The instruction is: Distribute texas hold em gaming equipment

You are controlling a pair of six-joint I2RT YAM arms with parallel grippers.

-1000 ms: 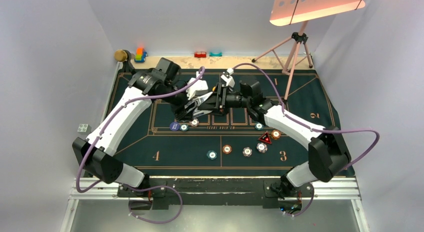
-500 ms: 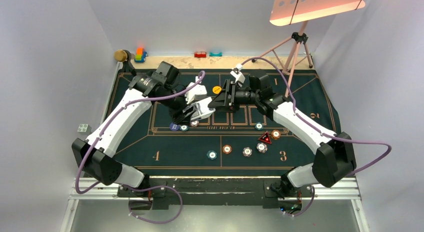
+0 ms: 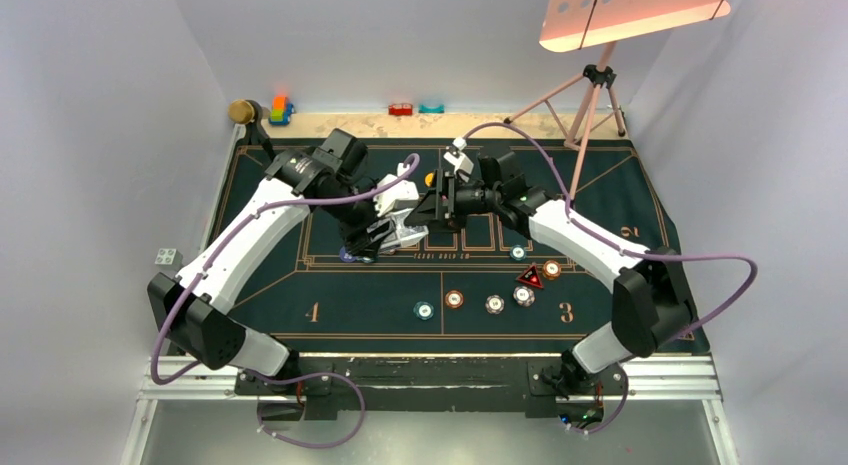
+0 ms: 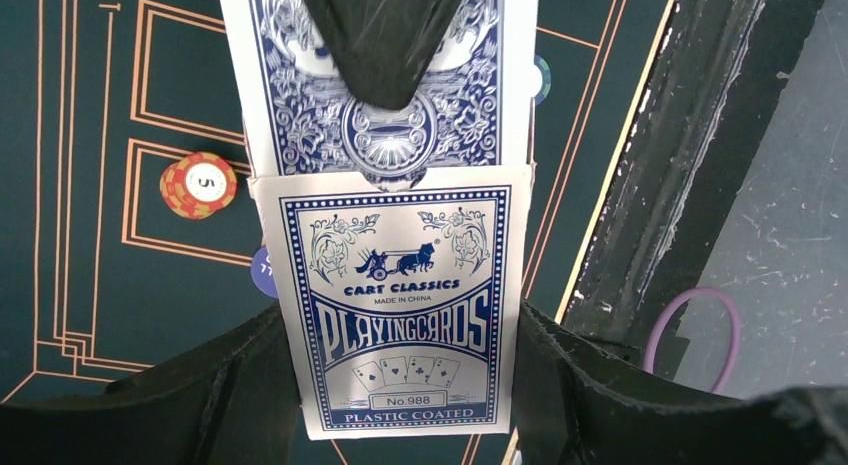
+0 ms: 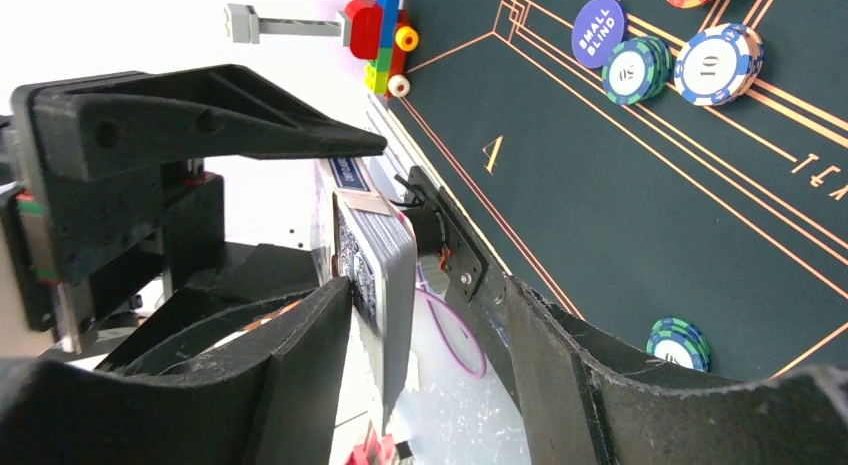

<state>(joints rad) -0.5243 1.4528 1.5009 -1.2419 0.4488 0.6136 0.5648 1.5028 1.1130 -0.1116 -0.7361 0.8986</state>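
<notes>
My left gripper [image 3: 385, 232] is shut on a blue-and-white playing-card box [image 4: 400, 305], held above the felt; its fingers [image 4: 255, 385] press both long edges. My right gripper [image 3: 428, 207] is open. Its jaws straddle the far end of the cards [image 5: 385, 275], which lie against one finger with a gap to the other. One dark right fingertip covers the blue back [image 4: 385, 35]. Orange [image 3: 454, 298], teal [image 3: 424, 309] and white-brown [image 3: 494, 303] chips and the red triangular marker [image 3: 530, 277] lie on the mat. The yellow button [image 3: 430, 178] peeks out behind the right wrist.
A blue small-blind disc [image 5: 598, 31] and stacked chips [image 5: 718, 62] lie under the grippers. Toy blocks [image 3: 280, 109] sit at the mat's far left corner, and more blocks [image 3: 415, 109] by the back wall. A pink music stand [image 3: 590, 95] stands at the back right.
My right gripper drew back from the card box half a second ago and has returned to it, covering most of the yellow button. My left gripper has kept hold of the box.
</notes>
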